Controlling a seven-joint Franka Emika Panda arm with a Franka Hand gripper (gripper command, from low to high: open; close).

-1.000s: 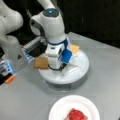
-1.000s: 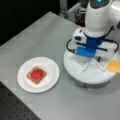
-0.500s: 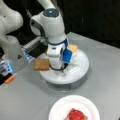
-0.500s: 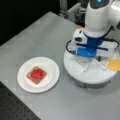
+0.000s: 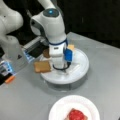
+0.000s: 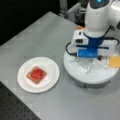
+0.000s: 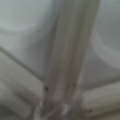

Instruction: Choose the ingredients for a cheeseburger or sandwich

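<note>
Over white tray [image 6: 75,66], pincer [image 6: 89,65] grip unclear, red-topped toast [image 6: 36,74] on plate [image 6: 51,65].

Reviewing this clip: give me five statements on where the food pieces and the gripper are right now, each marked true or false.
1. The white paper plate holds a toast square with a red piece on top. True.
2. The gripper is down over the divided round tray. True.
3. A green leaf piece lies on the toast on the plate. False: only red shows on it in both front views.
4. The yellow square sits on the paper plate. False: it lies on the tray, at a front view's right.
5. A second toast square lies at the tray's edge, at a front view's left. True.
</note>
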